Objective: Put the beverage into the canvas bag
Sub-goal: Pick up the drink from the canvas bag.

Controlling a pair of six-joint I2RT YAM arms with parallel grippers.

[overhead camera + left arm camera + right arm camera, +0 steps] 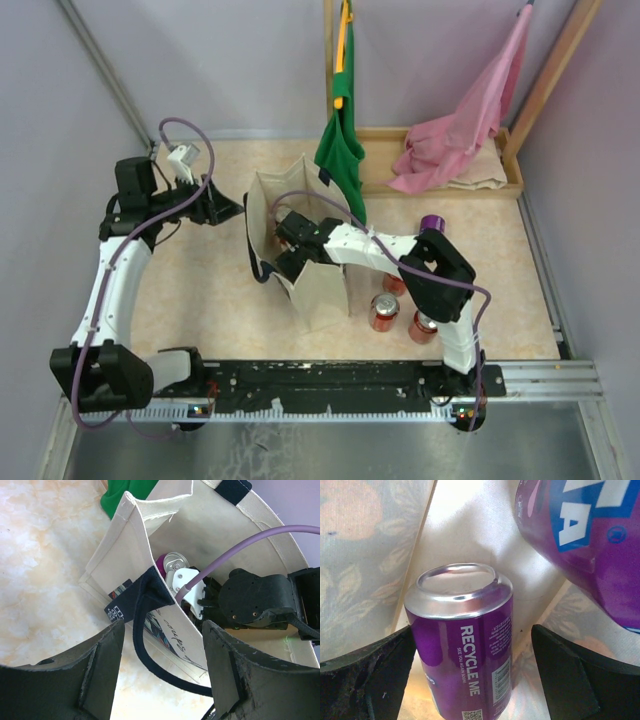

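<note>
The cream canvas bag (322, 296) stands open mid-table, its navy handle (141, 630) hanging outside. My right gripper (286, 248) reaches down inside it. In the right wrist view a purple beverage can (462, 650) rests on the bag floor between the right gripper's (472, 675) open fingers, with a clear gap on the right side. A second purple can (580, 540) lies beside it inside the bag. My left gripper (165, 665) is open just outside the bag's left wall (125, 555); the handle loop hangs between its fingers, ungripped. A can top (174, 562) shows inside the bag.
Three red cans (384, 312) and a purple can (432, 222) stand to the right of the bag, near my right arm. A green cloth bag (340, 150) and a pink one (460, 130) hang behind, above a wooden tray (515, 185).
</note>
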